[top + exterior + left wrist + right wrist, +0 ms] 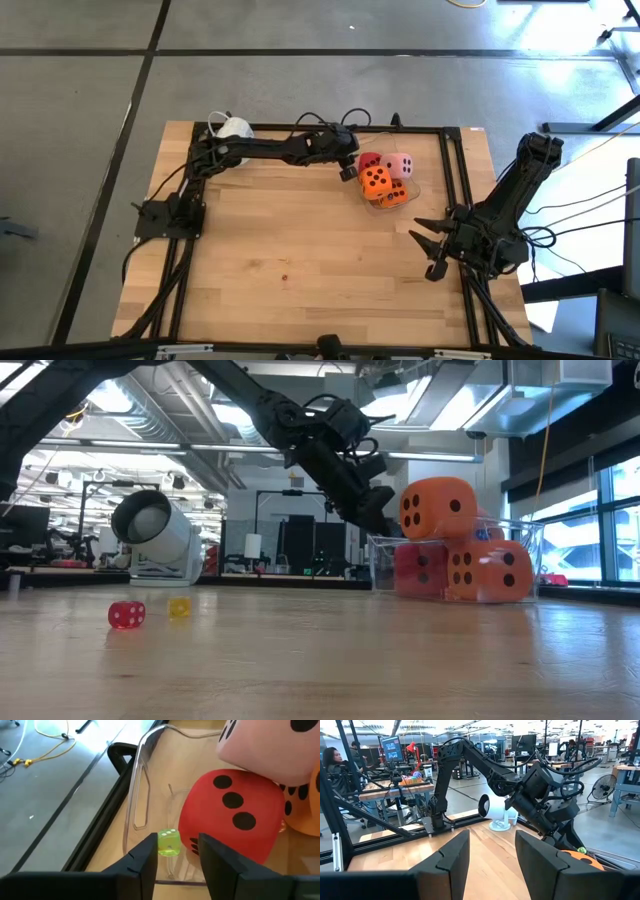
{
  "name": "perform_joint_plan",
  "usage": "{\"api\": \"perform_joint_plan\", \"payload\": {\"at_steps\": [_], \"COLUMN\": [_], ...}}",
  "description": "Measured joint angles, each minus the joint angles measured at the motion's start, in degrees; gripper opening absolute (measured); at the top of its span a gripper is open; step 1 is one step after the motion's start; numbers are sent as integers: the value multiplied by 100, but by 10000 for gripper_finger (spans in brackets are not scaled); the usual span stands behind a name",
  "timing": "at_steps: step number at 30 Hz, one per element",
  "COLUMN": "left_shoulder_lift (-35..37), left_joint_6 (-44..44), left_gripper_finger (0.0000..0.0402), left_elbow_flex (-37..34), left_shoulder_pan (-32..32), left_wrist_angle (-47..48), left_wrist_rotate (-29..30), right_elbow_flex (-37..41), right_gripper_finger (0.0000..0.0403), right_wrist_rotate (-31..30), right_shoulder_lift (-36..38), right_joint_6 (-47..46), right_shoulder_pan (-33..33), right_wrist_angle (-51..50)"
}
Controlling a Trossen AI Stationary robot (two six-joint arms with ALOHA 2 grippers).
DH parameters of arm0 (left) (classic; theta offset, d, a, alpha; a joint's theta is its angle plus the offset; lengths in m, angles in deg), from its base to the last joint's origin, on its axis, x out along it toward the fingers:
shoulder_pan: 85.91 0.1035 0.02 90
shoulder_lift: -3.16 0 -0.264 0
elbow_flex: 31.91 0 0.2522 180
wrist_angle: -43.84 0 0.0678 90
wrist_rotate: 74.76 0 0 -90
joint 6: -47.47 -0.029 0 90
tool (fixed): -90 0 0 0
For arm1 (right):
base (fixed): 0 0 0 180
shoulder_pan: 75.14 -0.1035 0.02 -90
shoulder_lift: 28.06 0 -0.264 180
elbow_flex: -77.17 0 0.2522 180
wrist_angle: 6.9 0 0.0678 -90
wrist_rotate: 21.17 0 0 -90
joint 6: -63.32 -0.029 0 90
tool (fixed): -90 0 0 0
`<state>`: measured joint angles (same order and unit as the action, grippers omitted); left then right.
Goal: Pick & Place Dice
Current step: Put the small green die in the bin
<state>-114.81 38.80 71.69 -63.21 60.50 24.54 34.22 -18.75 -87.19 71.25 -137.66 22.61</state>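
Soft dice are piled in a clear plastic box (410, 190) at the table's far right: a pink one (401, 166), a red one (371, 161) and two orange ones (377, 181) (393, 197). In the low view the top orange die (438, 510) rests on the red (420, 570) and the other orange (490, 572). My left gripper (177, 855) slants down over the box's left wall (137, 780), open, with a tiny green die (170, 842) between its fingertips, beside the red die (230, 815). My right gripper (428, 250) waits open at the table's right edge. My left gripper has the tiny green die (169, 836) in the gap between its fingertips, close to one finger (147, 852) and apart from the other. Whether that finger touches the die, I cannot tell. The fingers slant down from the table's left over the box.
A white cylinder stands on a round foot at the far left corner. A tiny red die (126, 615) and a tiny yellow one (179, 607) lie on the bare wood nearer the front. A black frame (455, 180) borders the table.
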Motion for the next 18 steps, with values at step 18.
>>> {"api": "perform_joint_plan", "payload": {"at_steps": [18], "left_shoulder_lift": [20], "left_joint_6": [-260], "left_gripper_finger": [151], "left_elbow_flex": [7], "left_shoulder_pan": [-1], "left_wrist_angle": [471], "left_wrist_rotate": [369], "right_elbow_flex": [0], "right_gripper_finger": [160], "right_wrist_rotate": [5], "right_shoulder_lift": [0], "right_joint_6": [-46], "right_shoulder_pan": [0], "right_wrist_angle": [0]}}
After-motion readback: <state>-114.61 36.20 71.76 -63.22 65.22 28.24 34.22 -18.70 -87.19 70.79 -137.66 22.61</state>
